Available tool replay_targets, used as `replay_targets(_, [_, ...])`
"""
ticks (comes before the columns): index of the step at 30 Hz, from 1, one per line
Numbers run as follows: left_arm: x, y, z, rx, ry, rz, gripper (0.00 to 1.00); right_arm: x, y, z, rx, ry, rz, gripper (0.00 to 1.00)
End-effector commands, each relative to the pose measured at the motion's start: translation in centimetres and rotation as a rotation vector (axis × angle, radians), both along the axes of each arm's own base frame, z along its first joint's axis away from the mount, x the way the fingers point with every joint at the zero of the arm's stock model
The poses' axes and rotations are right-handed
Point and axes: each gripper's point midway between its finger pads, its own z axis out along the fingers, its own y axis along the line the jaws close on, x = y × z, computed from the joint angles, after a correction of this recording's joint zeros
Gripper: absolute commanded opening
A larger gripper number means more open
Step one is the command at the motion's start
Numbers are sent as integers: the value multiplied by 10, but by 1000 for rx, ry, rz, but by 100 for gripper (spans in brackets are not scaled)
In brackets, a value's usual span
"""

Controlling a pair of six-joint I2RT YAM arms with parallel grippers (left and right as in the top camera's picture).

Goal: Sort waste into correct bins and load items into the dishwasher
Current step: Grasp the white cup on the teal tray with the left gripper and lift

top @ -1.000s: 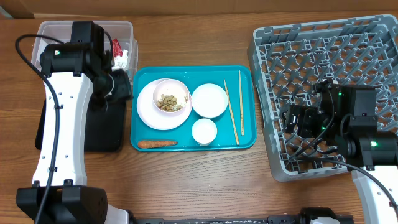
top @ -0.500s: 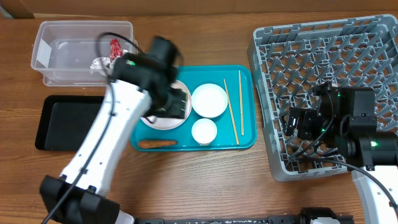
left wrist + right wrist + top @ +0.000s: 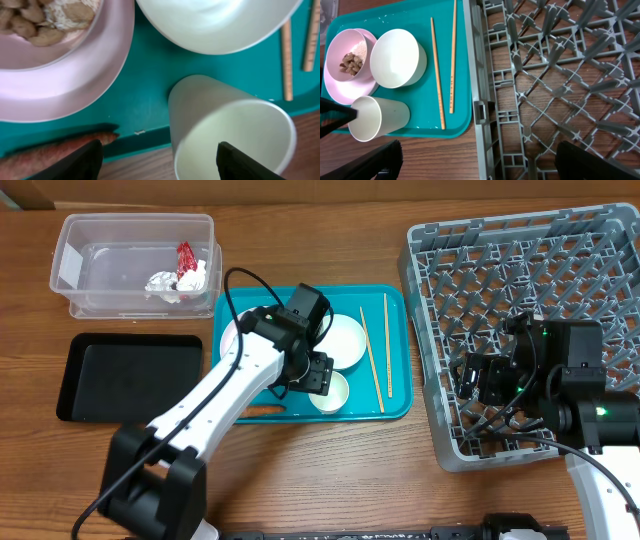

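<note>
1. The left hand (image 3: 159, 155), spread wide and empty, hovers over the teal tray (image 3: 145, 107). The carrot stick (image 3: 50, 154) lies lower left, long axis left-right, its tip just beside one finger.
2. The white cup (image 3: 225, 125) sits between the fingers, so taking the carrot stick likely needs a shift toward frame left.
3. The right hand (image 3: 477, 162), wide and empty, is over the dish rack (image 3: 560, 75), well apart.
4. In the overhead view the left arm hides the left end of the carrot stick.

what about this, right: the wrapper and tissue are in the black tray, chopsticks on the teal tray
No: the overhead view shows the wrapper and tissue in the clear tub, not the black tray. The chopsticks are on the teal tray.
</note>
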Motion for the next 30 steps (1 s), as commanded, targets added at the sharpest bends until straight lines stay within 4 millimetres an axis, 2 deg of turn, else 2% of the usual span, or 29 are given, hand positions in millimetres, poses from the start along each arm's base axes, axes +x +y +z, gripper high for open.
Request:
replay_targets(1, [-3,1,-25,26,52,12,69,5,0,13,-4,-37,1,100])
replay_targets(3, [-5,0,-34,30,79,11,45,5,0,13,-4,-37,1,100])
replay_targets(6, [-9,-5,-35,3,103,3,6,5,0,13,-4,-36,1,100])
replay_targets(9, [-4,-4,-26,-1,94,8,4,5,0,13,-6,-36,0,100])
replay_targets(13, [9,4,6,-28,76,18,4,6,-19,9,-94,-29,-74,100])
replay_targets(14, [15,3,21,-82,68,5,4,7,-34,8,-131,-20,-175,100])
replay_targets(15, [23,-5,43,-211,63,-26,4,6,-55,8,-182,-16,-319,100])
replay_targets(17, [32,-19,71,-422,55,-79,4,5,-75,11,-223,-27,-471,100])
replay_targets(20, [45,-30,106,-704,36,-101,5,13,-84,18,-201,-72,-579,100])
replay_targets(22, [54,-32,127,-876,26,-104,4,31,-67,24,-119,-123,-505,100])
replay_targets(24, [60,-32,146,-1020,10,-128,4,49,-31,31,-11,-170,-290,100])
replay_targets(25, [62,-33,153,-1075,5,-144,4,55,-6,36,53,-201,-134,100])
replay_targets(26, [62,-34,161,-1132,0,-167,4,57,25,43,140,-236,63,100])
replay_targets(28, [61,-37,169,-1193,1,-193,4,47,70,56,302,-282,356,100])
replay_targets(30, [57,-41,174,-1231,15,-211,4,38,91,61,409,-295,507,100])
